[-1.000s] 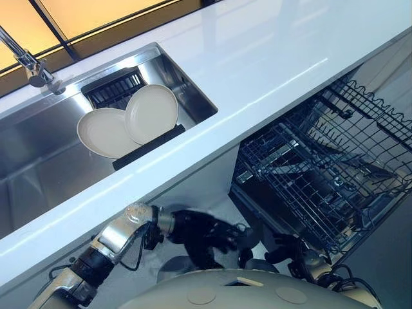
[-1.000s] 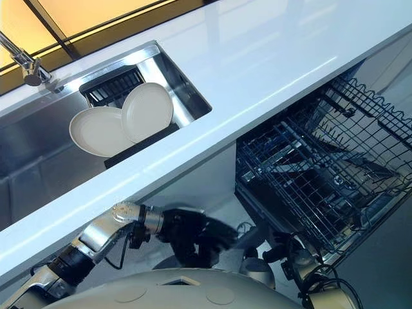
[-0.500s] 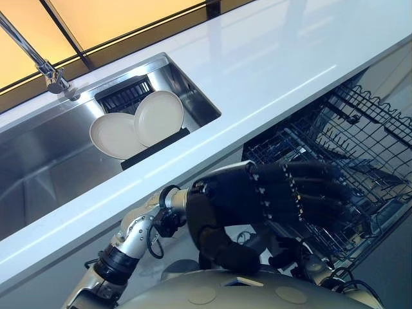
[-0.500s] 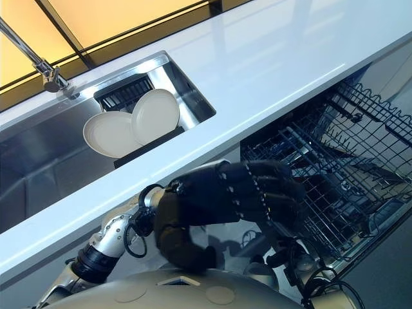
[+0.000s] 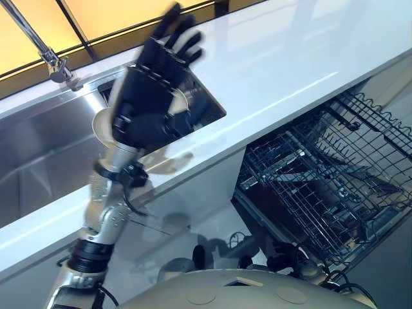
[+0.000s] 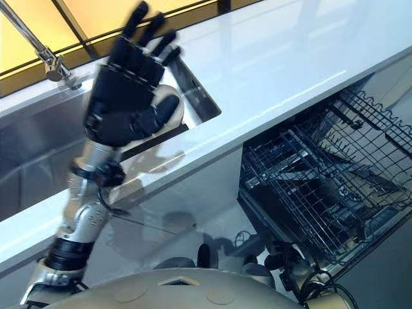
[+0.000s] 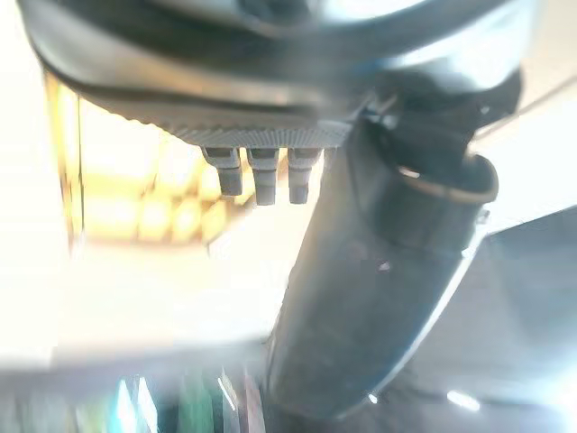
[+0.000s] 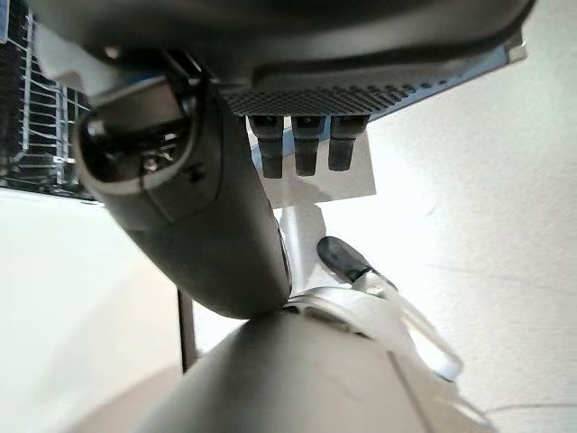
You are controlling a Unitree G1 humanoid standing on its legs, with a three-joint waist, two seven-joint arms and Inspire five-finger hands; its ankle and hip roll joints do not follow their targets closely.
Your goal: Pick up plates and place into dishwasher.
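A tap (image 5: 38, 48) stands at the far left, at the back edge of a steel sink (image 5: 38, 154) sunk into a white worktop (image 5: 290, 58). The left hand (image 5: 151, 90) is raised in front of the sink, its fingers (image 6: 138, 19) straight and spread apart, the thumb (image 6: 161, 112) standing out to the side; it holds nothing. Its silver arm rises from below the worktop's front edge.

The plates (image 5: 102, 125) are in the sink, mostly hidden behind that hand: a pale cream rim shows beside the wrist, and another bit of cream shows past the thumb in the right eye view. How they stand cannot be made out. A black strip (image 6: 138, 145) lies just below them along the sink's near side.

To the right, below the worktop, the dishwasher is open, with its wire rack (image 5: 322, 187) pulled out; nothing pale lies among the wires.

The right hand (image 8: 207, 198) shows in its own wrist view, with short fingertips (image 8: 306, 149) in a row and the thumb beside them; it is open. The rack's wires show at that view's edge.
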